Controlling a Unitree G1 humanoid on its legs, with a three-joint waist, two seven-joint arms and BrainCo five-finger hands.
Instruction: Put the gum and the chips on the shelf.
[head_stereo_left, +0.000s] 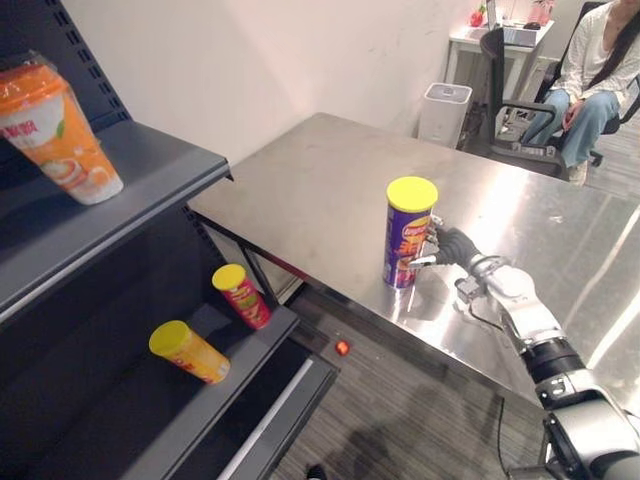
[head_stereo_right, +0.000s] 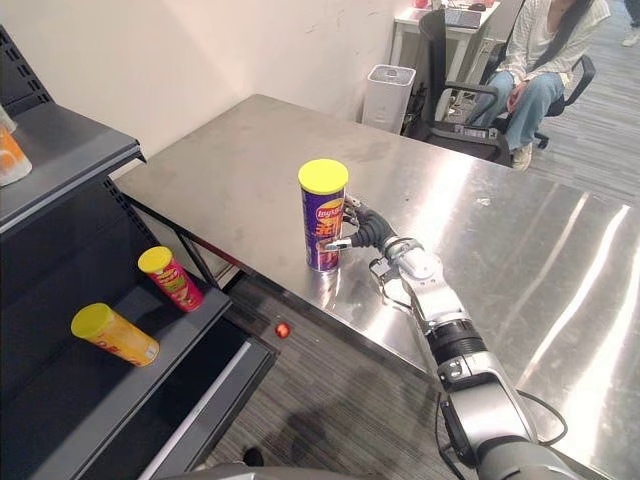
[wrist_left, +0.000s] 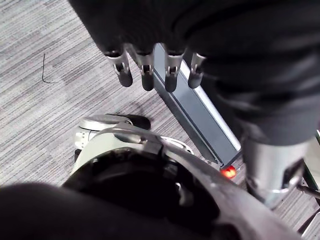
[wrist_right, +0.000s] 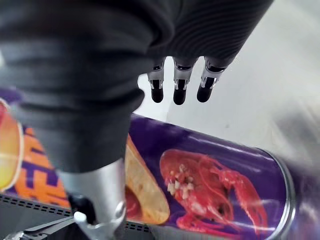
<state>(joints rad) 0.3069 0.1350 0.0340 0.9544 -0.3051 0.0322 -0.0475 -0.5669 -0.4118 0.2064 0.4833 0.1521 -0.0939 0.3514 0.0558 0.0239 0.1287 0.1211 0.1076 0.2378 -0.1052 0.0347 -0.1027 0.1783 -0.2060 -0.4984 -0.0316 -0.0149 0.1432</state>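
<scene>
Chips can (head_stereo_left: 408, 235): upright by the near edge of the tabletop (head_stereo_left: 330, 180).
Right robot hand (head_stereo_left: 445, 246): open, bracketing the can, not clamped.
Left robot hand (wrist_left: 146, 75): open, idle.
Risk: tipping off the edge if nudged before closing.

i see a steel table (head_stereo_left: 330, 190) with one purple can (head_stereo_left: 408, 235) standing upright near its front edge. left of it is a dark shelf (head_stereo_left: 150, 175): an orange cup (head_stereo_left: 60, 130) sits on the upper board, and on the lower board an orange can (head_stereo_left: 190, 352) and a red can (head_stereo_left: 242, 296) stand upright, near each other but apart.
</scene>
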